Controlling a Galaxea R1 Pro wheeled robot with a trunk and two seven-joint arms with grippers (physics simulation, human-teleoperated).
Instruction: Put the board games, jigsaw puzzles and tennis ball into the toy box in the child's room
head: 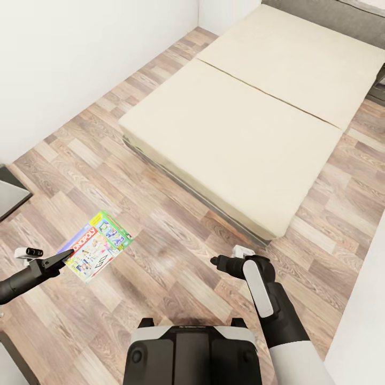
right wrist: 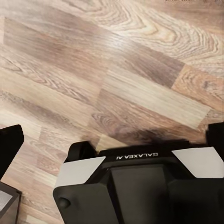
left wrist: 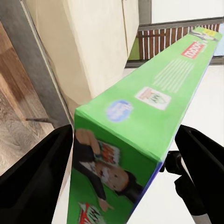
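Monopoly carton [head: 98, 246] sits in my left claw [head: 63, 259] at the left of the head view, held in the air above the wood-plank floor [head: 176, 251], its printed face turned up and one corner toward the bed. From the head camera I read the red Monopoly lettering and the green edge, and the claw meets the carton at its near-left corner. My left wrist camera gives what the head camera cannot: the carton's green side [left wrist: 140, 116] running away between the two dark fingers [left wrist: 35, 175], one on each side and pressed against it, so that claw is clenched on the box. It also shows a cartoon figure on the near end and small labels along the green side.

Centre of the head view is my own base [head: 190, 350], with the bed [head: 240, 128] beyond it, its cream top bare and split by one seam.

To the right, my right claw [head: 227, 260] hangs over the floor near the bed's corner. Whether it is released or clenched I cannot tell; the right wrist camera looks down on floor planks and the base housing [right wrist: 135, 184].
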